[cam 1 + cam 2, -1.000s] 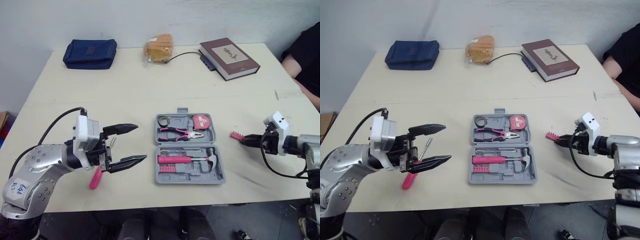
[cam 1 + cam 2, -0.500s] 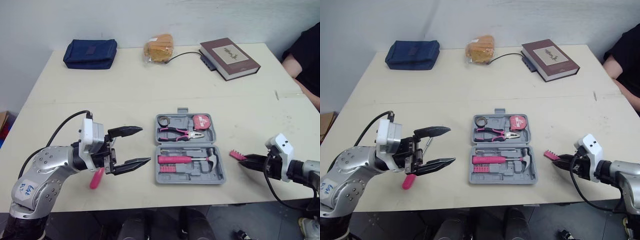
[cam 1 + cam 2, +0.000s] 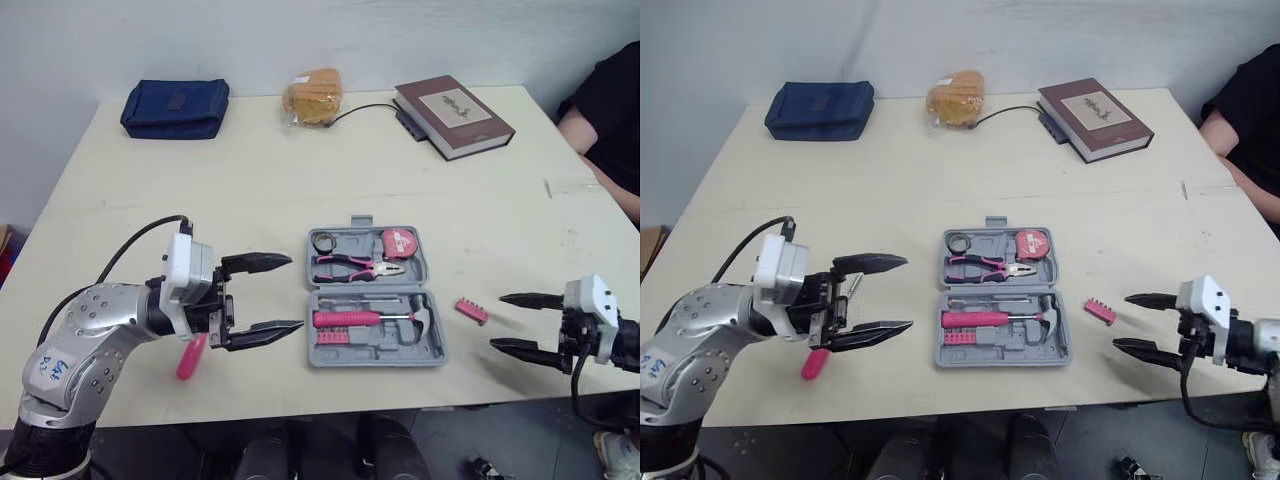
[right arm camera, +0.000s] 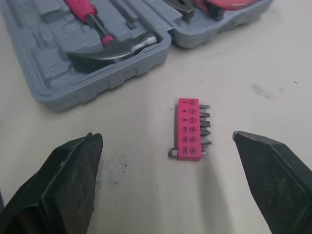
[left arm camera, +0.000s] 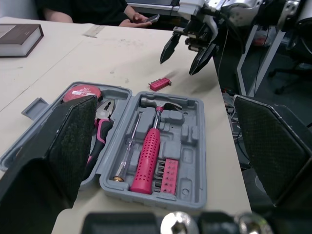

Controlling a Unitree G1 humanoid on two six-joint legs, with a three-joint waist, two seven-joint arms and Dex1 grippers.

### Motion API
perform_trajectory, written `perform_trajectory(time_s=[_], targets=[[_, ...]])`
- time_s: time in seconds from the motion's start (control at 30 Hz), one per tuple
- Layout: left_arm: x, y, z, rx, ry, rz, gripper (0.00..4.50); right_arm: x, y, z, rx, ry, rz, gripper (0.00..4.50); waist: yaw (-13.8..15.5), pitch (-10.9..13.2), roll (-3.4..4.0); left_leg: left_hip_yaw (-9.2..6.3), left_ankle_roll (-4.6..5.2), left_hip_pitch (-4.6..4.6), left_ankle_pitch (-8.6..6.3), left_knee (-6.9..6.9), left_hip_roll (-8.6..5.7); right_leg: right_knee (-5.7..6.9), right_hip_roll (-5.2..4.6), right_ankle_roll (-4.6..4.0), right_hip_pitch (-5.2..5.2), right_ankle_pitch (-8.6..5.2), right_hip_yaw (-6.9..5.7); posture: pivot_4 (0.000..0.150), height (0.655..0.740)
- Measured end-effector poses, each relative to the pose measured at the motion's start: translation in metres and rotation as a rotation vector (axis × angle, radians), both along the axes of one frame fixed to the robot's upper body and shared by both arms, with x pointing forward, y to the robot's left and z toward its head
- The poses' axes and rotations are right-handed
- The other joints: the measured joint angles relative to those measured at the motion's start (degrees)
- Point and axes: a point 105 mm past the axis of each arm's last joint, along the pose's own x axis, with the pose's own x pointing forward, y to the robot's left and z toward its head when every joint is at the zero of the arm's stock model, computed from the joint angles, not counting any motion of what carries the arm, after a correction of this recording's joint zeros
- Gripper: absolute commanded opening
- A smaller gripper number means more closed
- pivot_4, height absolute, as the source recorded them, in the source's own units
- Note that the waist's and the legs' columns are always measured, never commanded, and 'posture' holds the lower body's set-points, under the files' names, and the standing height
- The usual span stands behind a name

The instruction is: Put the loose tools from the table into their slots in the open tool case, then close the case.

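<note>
The grey tool case [image 3: 432,352] lies open at the table's middle front, holding pliers, a tape measure, a hammer and a clear-handled driver. A loose pink bit holder [image 3: 471,311] [image 4: 189,129] rests flat on the table just right of the case. My right gripper [image 3: 498,321] hovers open a short way right of it, with nothing between its fingers. Left of the case, my left gripper [image 3: 293,293] stands open and empty, pointing toward the case. Under that hand lies a pink-handled screwdriver [image 3: 190,355], partly hidden by it.
Along the far edge sit a blue pouch [image 3: 175,107], a bagged bread roll [image 3: 312,97] and a brown book [image 3: 453,115] with a black cable beside it. A person's arm [image 3: 600,130] rests at the table's right edge. The front edge runs close below both grippers.
My right gripper opened and let go of the pink bit holder, then drew back to the right. The holder now lies on the table beside the case. The left gripper barely moved.
</note>
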Motion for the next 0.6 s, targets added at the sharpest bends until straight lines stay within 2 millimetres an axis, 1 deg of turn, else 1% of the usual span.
perform_trajectory(time_s=[0.13,0.27,0.47,0.6], targets=[[-0.001,-0.001,0.0,0.006,0.006,-0.013,4.5,0.017,0.004,-0.004,0.02,0.0,0.002,4.46,0.1,0.0,0.0,0.0,-0.03,-0.04,0.03,0.02,0.03,0.21,0.0,-0.01,-0.01,-0.01,-0.01,0.15,0.74],[-0.001,-0.001,0.0,0.01,0.01,-0.013,4.5,0.023,0.015,-0.013,0.036,0.021,0.023,4.46,0.3,0.0,0.0,-0.02,0.0,-0.04,0.05,0.07,-0.01,0.19,-0.07,0.0,-0.01,0.0,-0.01,0.15,0.74],[-0.002,0.003,-0.003,0.025,0.025,0.0,4.5,0.022,0.018,-0.022,0.033,0.069,0.038,4.46,0.1,0.0,0.01,-0.03,-0.01,-0.05,0.05,0.07,0.02,0.21,-0.06,-0.01,-0.02,-0.01,-0.01,0.15,0.74],[-0.002,0.003,-0.003,0.025,0.028,0.002,4.5,0.022,0.017,-0.023,0.03,0.071,0.032,4.46,0.1,0.0,0.01,-0.02,-0.01,-0.04,0.05,0.07,0.01,0.2,-0.07,-0.01,-0.02,-0.01,0.0,0.15,0.74]])
